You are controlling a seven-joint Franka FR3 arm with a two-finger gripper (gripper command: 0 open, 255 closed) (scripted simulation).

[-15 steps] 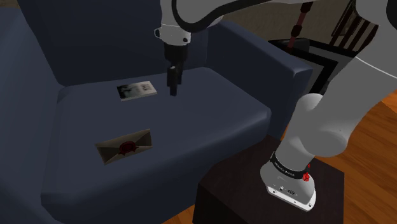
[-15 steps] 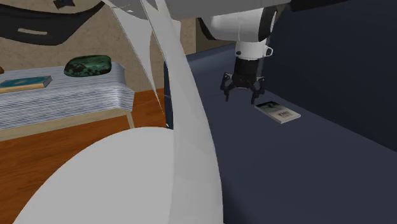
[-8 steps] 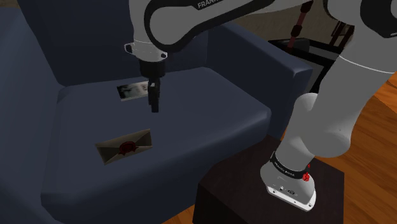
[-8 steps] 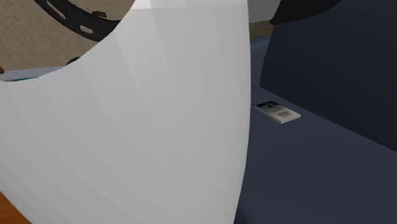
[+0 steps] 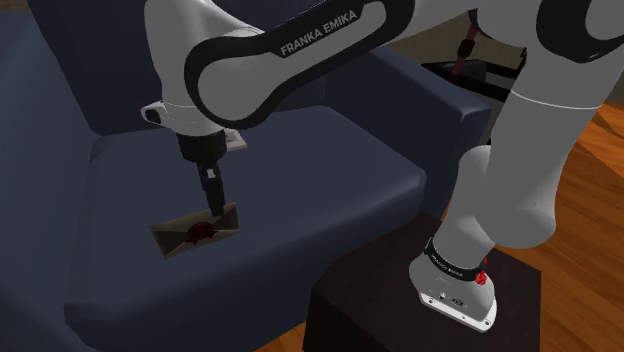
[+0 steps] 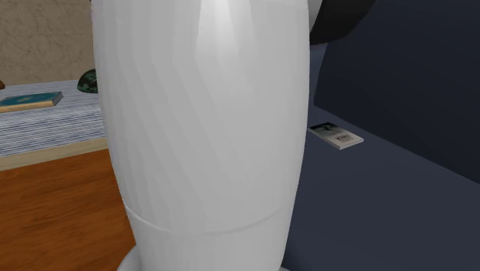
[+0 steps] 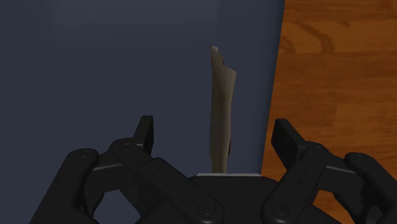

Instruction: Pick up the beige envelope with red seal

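Item under inspection: one beige envelope [image 5: 176, 238] bearing one red seal [image 5: 200, 232]. It stands on edge on the navy seat cushion [image 5: 330, 190], toward 8 o'clock of the seat in the shoulder view and near the front edge. Bare cushion extends from it toward 3 o'clock.

Gripper [image 5: 214, 200]: one, black, directly over the envelope's upper edge, at 1 o'clock of the seal. In the wrist view its two fingers [image 7: 145, 132] stand spread. The envelope shows edge-on about midway between them, touched by neither. That view also shows the cushion's edge just inside one finger, with wood floor [image 7: 337, 76] beyond.

In the second exterior view, one white arm link [image 6: 204, 131] blocks the middle. At 3 o'clock of it one booklet [image 6: 336, 135] lies on the cushion. At 9 o'clock stands one striped low table [image 6: 46, 127] carrying one teal book [image 6: 31, 100].

One dark stand [image 5: 380, 310] sits at 5 o'clock in the shoulder view.
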